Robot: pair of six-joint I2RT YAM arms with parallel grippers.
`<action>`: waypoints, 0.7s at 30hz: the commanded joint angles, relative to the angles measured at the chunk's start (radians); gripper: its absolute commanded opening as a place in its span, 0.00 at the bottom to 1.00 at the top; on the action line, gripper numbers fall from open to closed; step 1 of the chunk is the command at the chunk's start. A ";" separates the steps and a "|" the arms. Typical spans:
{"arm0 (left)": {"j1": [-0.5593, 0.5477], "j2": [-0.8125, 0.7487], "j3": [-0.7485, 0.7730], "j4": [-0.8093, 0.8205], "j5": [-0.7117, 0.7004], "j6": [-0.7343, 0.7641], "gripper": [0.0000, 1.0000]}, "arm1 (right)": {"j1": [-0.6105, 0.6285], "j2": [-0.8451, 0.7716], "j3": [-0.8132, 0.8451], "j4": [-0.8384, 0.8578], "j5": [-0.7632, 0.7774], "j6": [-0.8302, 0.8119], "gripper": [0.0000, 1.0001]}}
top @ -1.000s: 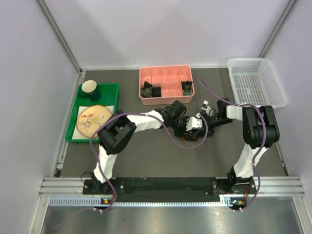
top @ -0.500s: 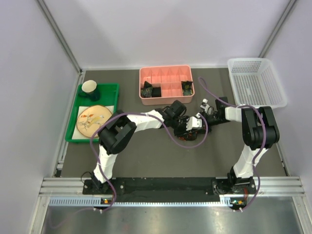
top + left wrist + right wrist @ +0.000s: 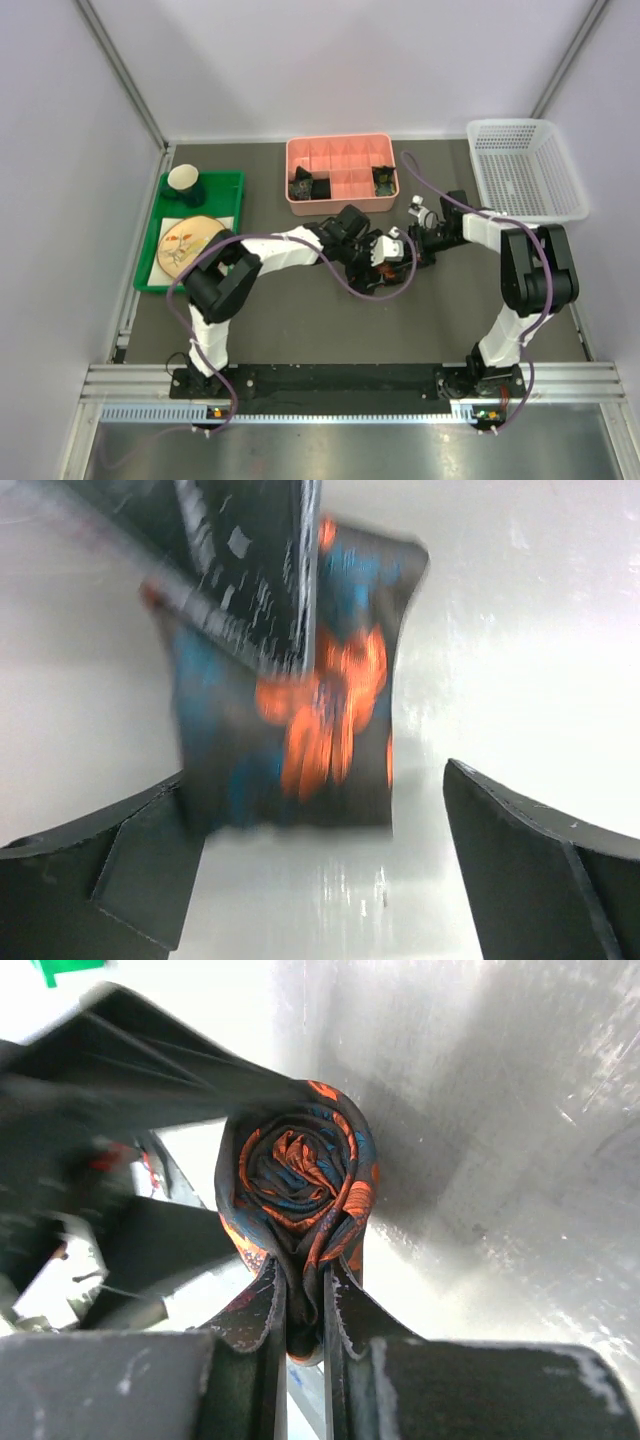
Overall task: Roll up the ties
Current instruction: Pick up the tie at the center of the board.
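Dark grey counter (image 3: 300, 330) fills an enclosure with pale walls; both arms meet near its centre, in front of a pink divided tray (image 3: 340, 145).

1. Task item. One tie (image 3: 300, 1175), black with red-orange blotches, is wound into a tight spiral. It sits at the counter centre, between the two claws.
2. Right claw (image 3: 303, 1280). It is clenched on the lower edge of the roll. The spiral end face points at the right wrist camera, so the roll's long axis runs along this claw's line of reach.
3. Left claw (image 3: 315, 780). It is released, with fingers spread to either side of the roll. One finger lies just beside the roll's flank; the other stands apart.
4. Governing relation. The roll lies directly ahead of the left claw, with its flanks facing the fingers. The right arm alone holds it, so any transfer probably depends on the left claw closing across the roll's flanks first.
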 commanded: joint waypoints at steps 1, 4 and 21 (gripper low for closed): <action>0.067 -0.216 -0.088 0.018 0.043 -0.043 0.99 | 0.002 -0.049 0.075 -0.099 0.041 -0.116 0.00; 0.108 -0.313 -0.133 0.029 0.066 -0.038 0.99 | 0.002 -0.066 0.109 -0.142 0.040 -0.157 0.00; 0.548 -0.547 -0.052 -0.270 0.170 -0.423 0.99 | 0.131 0.031 1.011 -0.572 0.524 -0.800 0.00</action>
